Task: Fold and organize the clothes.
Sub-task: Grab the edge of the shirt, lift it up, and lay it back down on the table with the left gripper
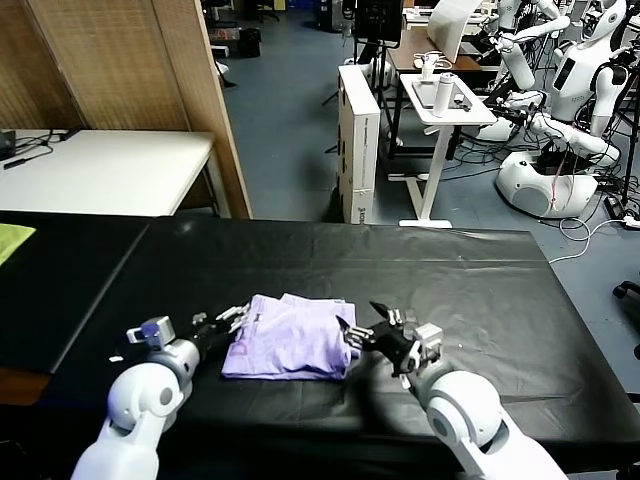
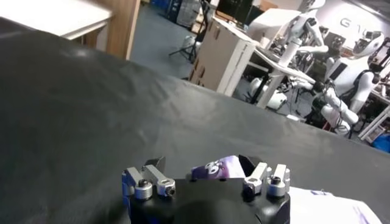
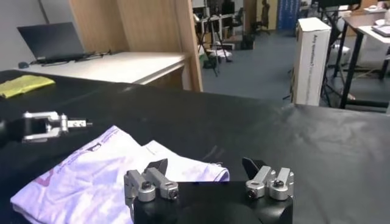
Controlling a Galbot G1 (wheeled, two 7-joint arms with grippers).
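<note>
The clothes are one pale lavender T-shirt (image 1: 290, 338), lying folded into a rough rectangle on the black table (image 1: 480, 290). My left gripper (image 1: 237, 317) is low at the shirt's left edge, open. In the left wrist view a printed corner of the shirt (image 2: 218, 166) lies between its spread fingers (image 2: 157, 165). My right gripper (image 1: 362, 319) is at the shirt's right edge, also open. In the right wrist view the shirt (image 3: 91, 176) reaches past one finger (image 3: 159, 166) and fills most of the gap.
A yellow-green cloth (image 1: 12, 240) lies at the table's far left edge. Behind it stand a white table (image 1: 100, 170) and a wooden partition (image 1: 150, 60). A tall cardboard box (image 1: 357, 140) and other robots (image 1: 575, 90) are on the floor beyond.
</note>
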